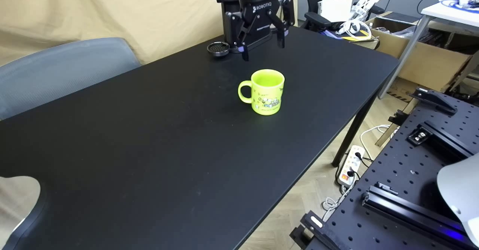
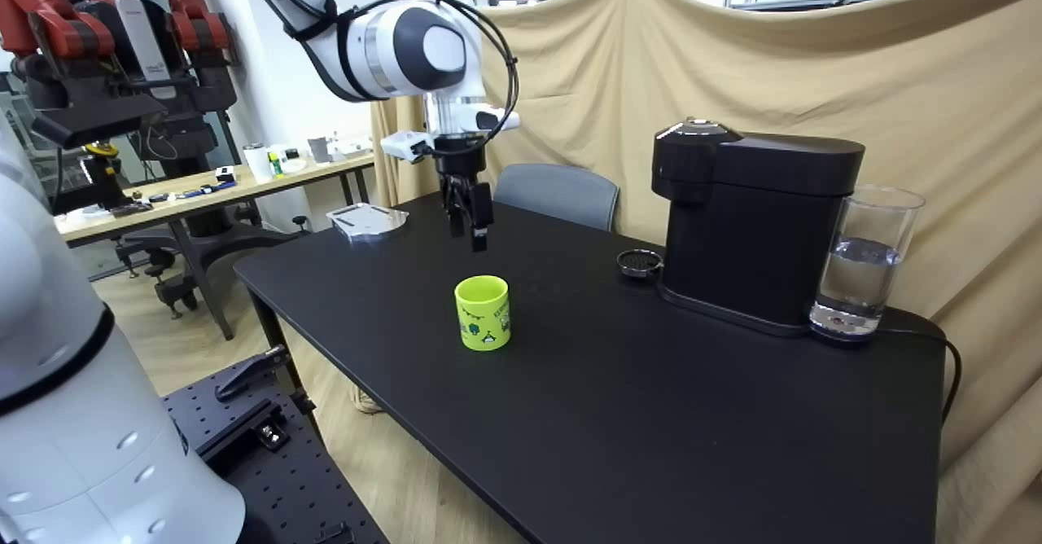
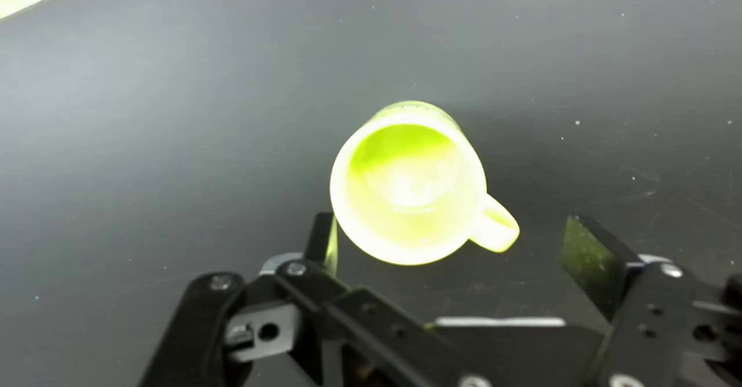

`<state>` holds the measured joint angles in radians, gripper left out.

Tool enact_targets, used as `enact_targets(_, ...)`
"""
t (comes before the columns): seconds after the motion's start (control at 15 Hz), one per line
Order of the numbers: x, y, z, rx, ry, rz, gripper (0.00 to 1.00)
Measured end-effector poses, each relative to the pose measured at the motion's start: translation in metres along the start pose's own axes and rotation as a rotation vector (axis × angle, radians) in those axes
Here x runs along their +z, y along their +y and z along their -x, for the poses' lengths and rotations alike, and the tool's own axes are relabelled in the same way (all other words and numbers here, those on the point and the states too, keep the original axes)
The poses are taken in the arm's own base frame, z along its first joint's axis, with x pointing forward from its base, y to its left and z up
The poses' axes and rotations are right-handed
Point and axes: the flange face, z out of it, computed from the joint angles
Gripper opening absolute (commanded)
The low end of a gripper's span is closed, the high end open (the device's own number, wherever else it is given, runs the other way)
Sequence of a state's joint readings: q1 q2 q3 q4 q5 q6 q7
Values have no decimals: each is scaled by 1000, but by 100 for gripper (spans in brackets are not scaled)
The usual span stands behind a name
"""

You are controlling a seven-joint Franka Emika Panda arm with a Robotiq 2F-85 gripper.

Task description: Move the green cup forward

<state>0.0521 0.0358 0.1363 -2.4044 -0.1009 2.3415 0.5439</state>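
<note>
Nearest the wrist camera, the jaws stand spread wide, raised over the worktop (image 2: 692,430) and apart from the green cup (image 3: 408,187). The cup stands upright on the worktop, closer to the left jaw in the wrist view, its handle (image 3: 494,237) pointing near right. Beyond, in an exterior view, a black coffee machine (image 2: 745,239) sits far right, a clear container of water (image 2: 859,279) at its right; a grey chair (image 2: 562,192) stands past the far edge.

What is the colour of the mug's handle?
The mug handle is bright lime green, clearest in an exterior view.
</note>
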Motion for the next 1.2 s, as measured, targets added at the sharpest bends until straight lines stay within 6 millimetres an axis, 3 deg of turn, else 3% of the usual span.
enact_targets(0.6, 7, 4, -3, -5, -4, 6, 100)
enact_targets(0.87, 29, 4, -9, -18, -20, 8, 100)
enact_targets(1.2, 61, -10, -15, -46, -41, 11, 100)
